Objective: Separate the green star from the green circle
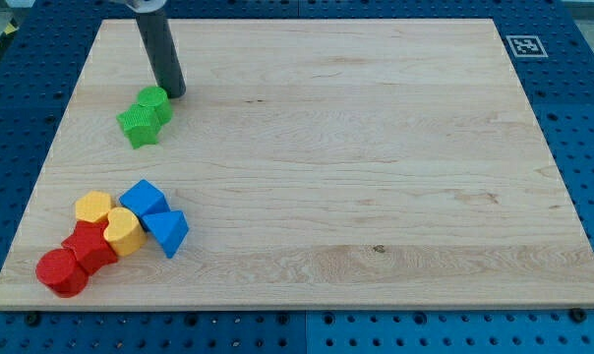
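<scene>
One dark rod, no gripper to open or shut, my tip just beside the green circle, on its upper right. Green star touching the circle, lower left of it. Pair lined up slanting, near the tabletop's top left.

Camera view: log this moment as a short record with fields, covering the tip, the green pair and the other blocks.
tip: my tip rests at the view's upper right of the green pair, right beside the green circle
green circle: touching the green star
green star: at the view's lower left of the circle
separation: not yet done
other blocks: two yellow blocks, two blue blocks and two red blocks clustered at the view's bottom left
surface: wooden board
</scene>
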`<state>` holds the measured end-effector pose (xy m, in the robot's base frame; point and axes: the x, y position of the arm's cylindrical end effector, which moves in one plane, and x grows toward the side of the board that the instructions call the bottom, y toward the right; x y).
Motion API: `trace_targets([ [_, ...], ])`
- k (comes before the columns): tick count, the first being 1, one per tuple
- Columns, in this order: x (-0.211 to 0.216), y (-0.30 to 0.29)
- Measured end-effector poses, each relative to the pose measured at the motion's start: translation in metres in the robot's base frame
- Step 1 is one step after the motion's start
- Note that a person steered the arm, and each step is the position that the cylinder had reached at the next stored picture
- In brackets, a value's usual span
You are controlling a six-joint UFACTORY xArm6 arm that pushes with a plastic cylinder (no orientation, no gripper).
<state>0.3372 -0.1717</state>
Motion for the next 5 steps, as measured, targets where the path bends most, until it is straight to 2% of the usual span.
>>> trace_targets([
  [2,-0.004,-0.001],
  [3,-0.024,-0.009],
  [4,-0.032,-0.068],
  [5,-0.001,-0.108],
])
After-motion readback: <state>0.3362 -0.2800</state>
